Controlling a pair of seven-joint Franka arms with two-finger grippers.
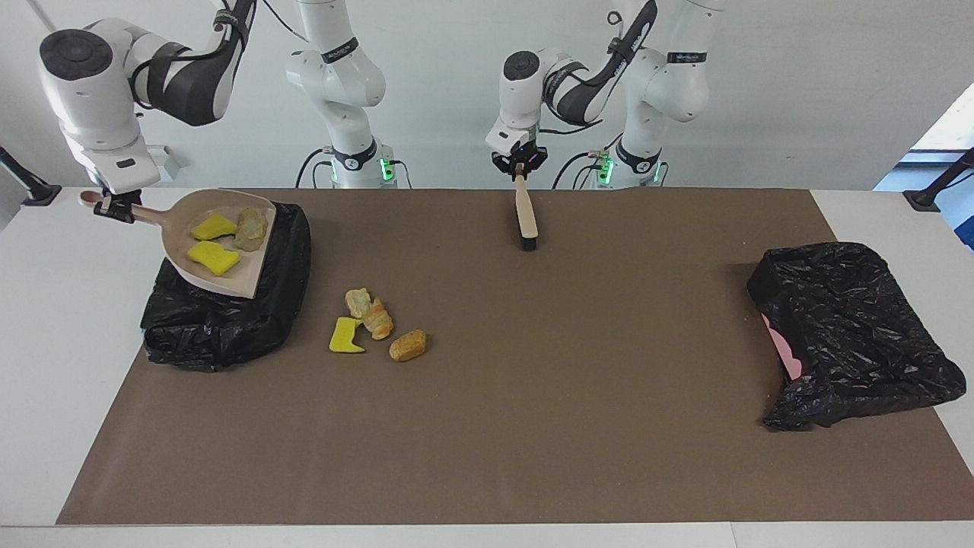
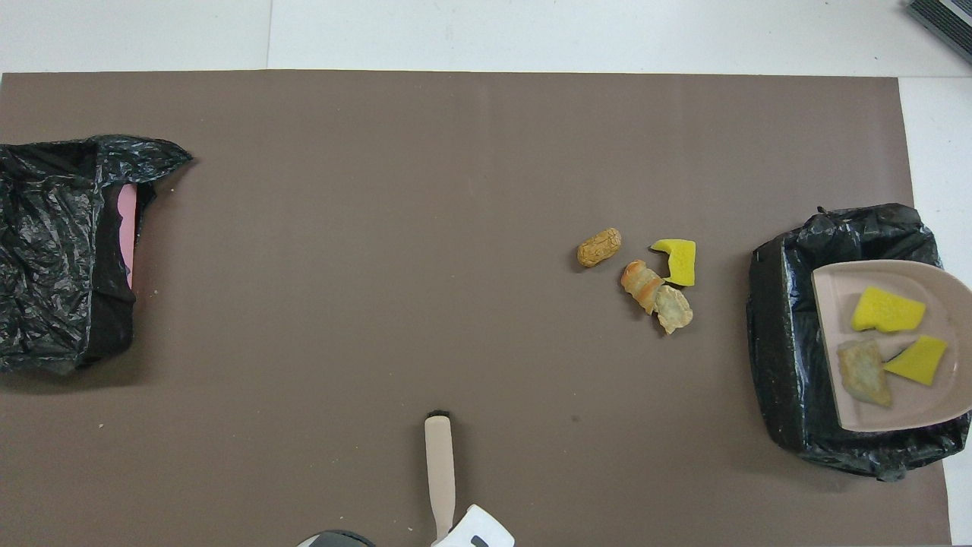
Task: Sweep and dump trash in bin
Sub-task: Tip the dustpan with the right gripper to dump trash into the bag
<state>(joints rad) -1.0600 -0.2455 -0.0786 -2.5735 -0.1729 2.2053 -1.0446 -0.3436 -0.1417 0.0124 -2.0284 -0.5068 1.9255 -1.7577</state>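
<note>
— Facing view: what's happening?
— My right gripper (image 1: 114, 211) has its fingers clamped on the beige plastic dustpan (image 1: 217, 266), carrying three scraps over the black-lined bin (image 1: 221, 327). My left gripper (image 1: 519, 167) grips the beige black-bristled brush (image 1: 525, 213).

— Overhead?
— Four yellow sponge and brown bread-like scraps (image 2: 645, 273) lie on the tabletop beside the bin. Next: tip the pan, I judge.
</note>
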